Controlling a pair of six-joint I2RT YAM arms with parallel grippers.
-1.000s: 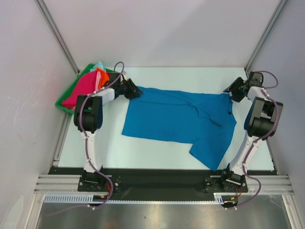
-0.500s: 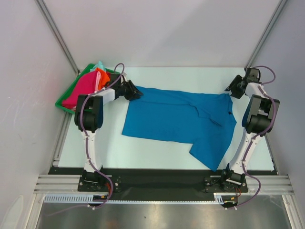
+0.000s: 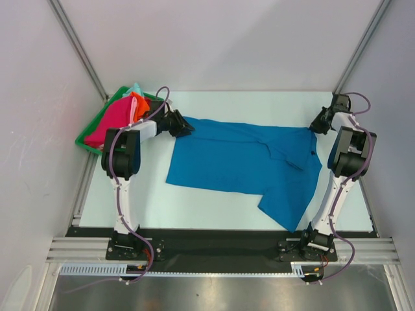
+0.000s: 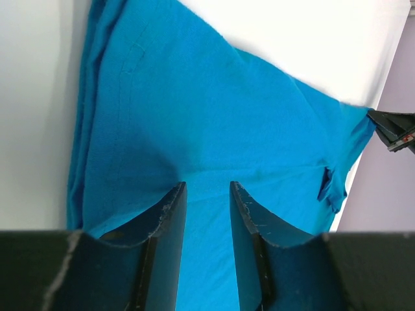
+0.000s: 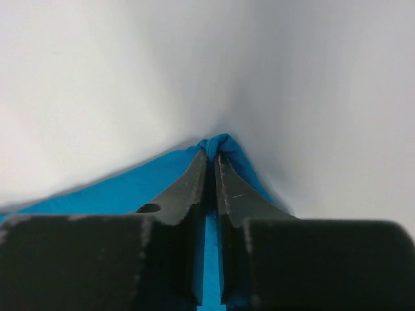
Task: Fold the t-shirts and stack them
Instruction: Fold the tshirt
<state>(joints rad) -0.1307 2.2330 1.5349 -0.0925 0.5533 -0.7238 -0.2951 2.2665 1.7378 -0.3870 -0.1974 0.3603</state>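
**Blue shirt clamped at one corner**

Right gripper (image 5: pixel 212 155): jaws closed on a peaked corner of the blue t-shirt (image 3: pixel 240 162). The shirt spreads flat to its left, long axis running across to the left gripper (image 4: pixel 204 188). There the fingers stand apart over cloth; grip unconfirmed. Fabric mostly smooth, creased near the collar.

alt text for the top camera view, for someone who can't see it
A blue t-shirt lies spread on a white table, the left gripper and right gripper at its two far corners. A green tray at far left holds more coloured shirts.
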